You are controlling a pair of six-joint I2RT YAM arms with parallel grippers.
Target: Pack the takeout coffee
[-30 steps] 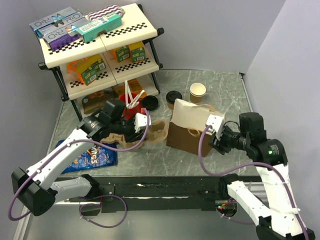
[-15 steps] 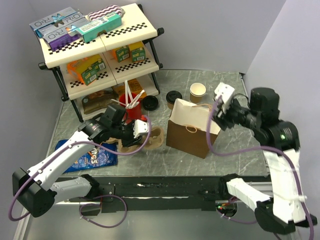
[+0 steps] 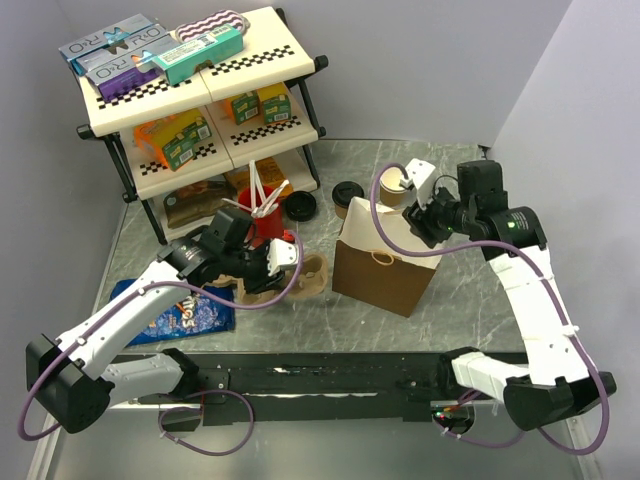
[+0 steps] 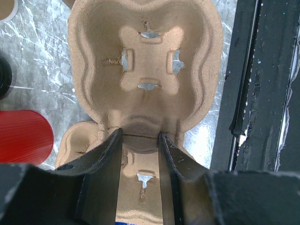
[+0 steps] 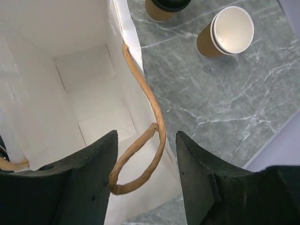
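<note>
Coffee (image 3: pixel 347 194), black lid on, stands upright on the table (image 3: pixel 470 300) just behind the bag (image 3: pixel 380 275). The loose lid (image 3: pixel 300 205) is on its left and the lidless cup (image 3: pixel 392 184) on its right. It sits apart from all three and apart from both grippers.

The bag stands upright with its mouth open, and the right wrist view looks down onto its white walls and floor. The right gripper (image 5: pixel 146 140) hangs over the bag's right rim with its jaws parted to a middling gap and nothing gripped. The handle (image 5: pixel 140 161) loops through that gap in the wrist view, seemingly lower than the fingers. Whether it touches either one I cannot tell.

The left gripper (image 4: pixel 139 136) holds the carrier (image 4: pixel 145 70) up above the table to the left of the bag. Its jaws are pinched on the raised ridge between two of the carrier's wells, one finger on each side. The wells in view show their slotted bottoms.

The red cup (image 3: pixel 262 218) of white sticks stands just behind the left gripper, in front of the shelf (image 3: pixel 190 100). A blue snack bag (image 3: pixel 185 312) lies flat beside the left arm, near the front edge.
</note>
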